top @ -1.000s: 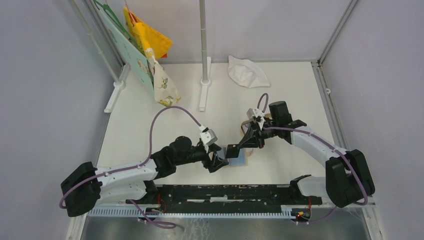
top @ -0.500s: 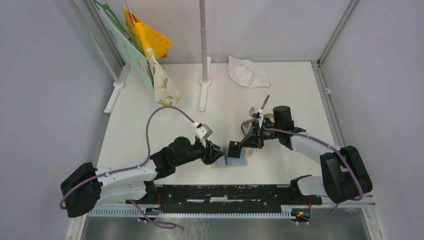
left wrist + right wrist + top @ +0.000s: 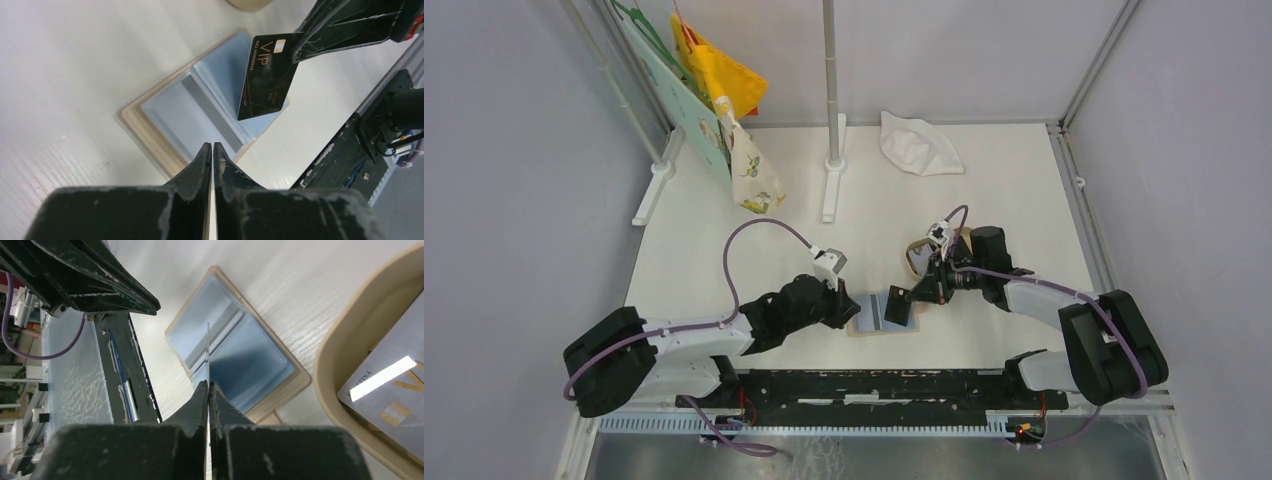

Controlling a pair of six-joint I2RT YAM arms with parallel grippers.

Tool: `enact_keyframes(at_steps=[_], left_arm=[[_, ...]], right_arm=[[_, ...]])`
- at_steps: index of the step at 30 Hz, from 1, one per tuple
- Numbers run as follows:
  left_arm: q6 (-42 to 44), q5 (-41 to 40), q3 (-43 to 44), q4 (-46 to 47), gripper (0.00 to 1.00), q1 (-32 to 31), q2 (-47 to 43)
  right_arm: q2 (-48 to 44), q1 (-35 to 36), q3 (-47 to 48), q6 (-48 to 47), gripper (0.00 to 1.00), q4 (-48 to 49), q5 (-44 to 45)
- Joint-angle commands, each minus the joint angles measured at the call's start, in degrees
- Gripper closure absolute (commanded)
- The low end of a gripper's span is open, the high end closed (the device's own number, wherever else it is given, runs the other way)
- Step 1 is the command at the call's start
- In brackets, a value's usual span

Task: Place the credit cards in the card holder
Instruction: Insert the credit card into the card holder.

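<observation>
Start with your left gripper (image 3: pixel 212 150). Its jaws are drawn almost together, with only a thin slit between them. The tips sit over the near edge of the open card holder (image 3: pixel 170 107). They do not pinch that edge but only hover above it. The holder lies flat on the white table (image 3: pixel 75 60), blue lining up, spreading toward 12 o'clock from those tips. A grey strip runs along its fold.

From above, your left arm lies low and folded at the elbow, reaching from its base at 8 o'clock toward 2 o'clock. It ends at the holder's left edge.

The black card (image 3: pixel 265 75), marked VIP, hangs at 1 o'clock from the left tips. It is tilted, with its lower corner over the holder's right half. Whether it touches the lining is not clear.

Your right gripper (image 3: pixel 208 387) is clenched on that card. In the right wrist view the card stands edge-on between the fingers as a thin line, pointing toward 12 o'clock over the holder's middle. The right arm comes in from its base at 4 o'clock, folded at the elbow, with the wrist aimed toward 9 o'clock.

At 1 o'clock from the holder, just beside it, the tan tray (image 3: pixel 330 365) holds a grey card (image 3: pixel 395 385) lying flat.
</observation>
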Motion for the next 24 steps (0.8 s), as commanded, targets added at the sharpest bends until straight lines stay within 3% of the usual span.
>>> enact_keyframes(at_steps=[1, 4, 11, 17, 24], left_arm=[[-5.0, -1.6, 2.0, 4.7, 0.93, 0.1, 3.7], [-5.6, -2.3, 3.3, 3.5, 0.98, 0.1, 6.7], [-6.5, -5.1, 4.2, 1.1, 0.98, 0.2, 11.1], [-7.3, -8.3, 4.3, -1.0, 0.98, 0.2, 12.4], [-6.9, -9.6, 4.4, -2.4, 0.98, 0.2, 12.2]], right_arm=[[3.0, 0.0, 2.3, 6.0, 1.00, 2.8, 1.1], [4.0, -0.1, 2.6, 6.7, 1.00, 2.9, 0.9], [5.6, 0.0, 3.6, 7.2, 1.00, 2.0, 1.1], [5.5, -0.1, 5.0, 9.9, 1.00, 4.5, -5.4], [6.8, 0.0, 4.0, 10.7, 1.00, 4.9, -3.1]])
